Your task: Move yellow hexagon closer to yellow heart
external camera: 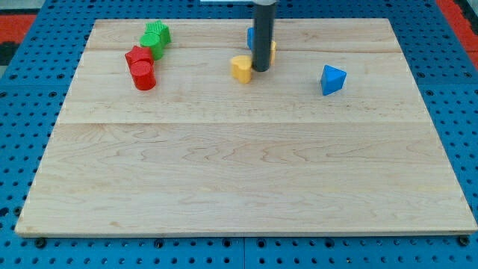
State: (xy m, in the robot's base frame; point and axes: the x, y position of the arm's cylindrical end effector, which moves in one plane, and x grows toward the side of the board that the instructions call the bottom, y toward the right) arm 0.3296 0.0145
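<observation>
A yellow block (241,68) lies in the upper middle of the wooden board (239,172); its shape looks like a heart, but I cannot be sure. My tip (261,69) stands right beside it on the view's right, touching or nearly touching it. A second yellow block (272,51) shows only as a sliver behind the rod's right edge, so its shape is hidden. The two yellow blocks lie close together with the rod between them.
A blue block (250,36) is partly hidden behind the rod at the view's top. A blue triangular block (333,79) lies to the right. Two green blocks (155,36) and two red blocks (138,56) (143,75) cluster at the upper left.
</observation>
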